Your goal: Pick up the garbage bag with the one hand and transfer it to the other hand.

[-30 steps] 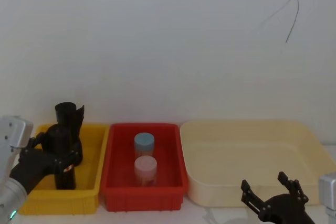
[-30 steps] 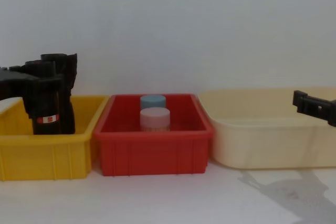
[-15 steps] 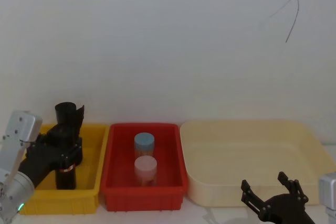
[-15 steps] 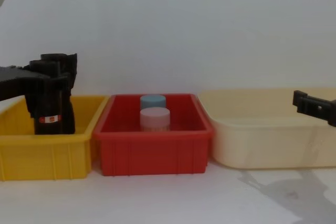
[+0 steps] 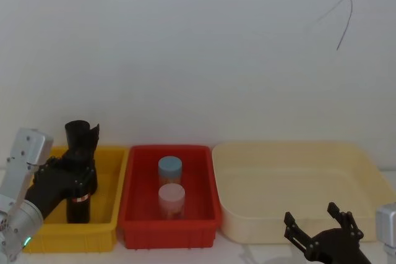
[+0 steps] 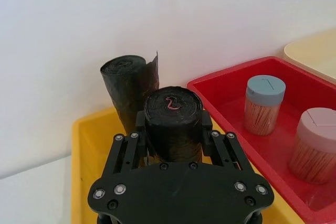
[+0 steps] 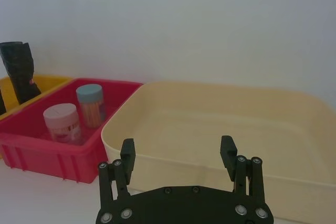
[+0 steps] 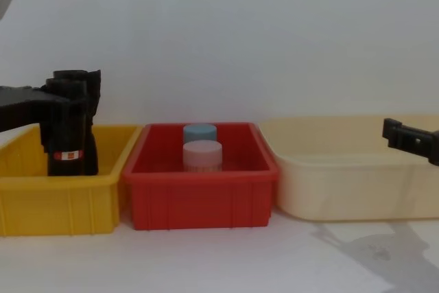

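In the yellow bin (image 8: 58,204) | left gripper (image 5: 73,179): jaws gripped the upright garbage bag (image 8: 70,162), ready to lift | right gripper (image 7: 178,153) hovered well right of the bin, jaws spread and empty for handover.

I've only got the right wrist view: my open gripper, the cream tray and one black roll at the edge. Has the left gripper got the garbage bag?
Observer: Yes. In the left wrist view the left gripper has its fingers pressed on both sides of the garbage bag, which stands upright in the yellow bin.
Operator: The correct roll? There may be two.
Observer: Two. The chest view shows a red-and-white label band low on the gripped one; the second roll stands behind it, with a loose flap.
Operator: Is it out of the bin?
Observer: No. In the chest view its lower end is down between the bin's walls; whether it is off the floor I cannot tell.
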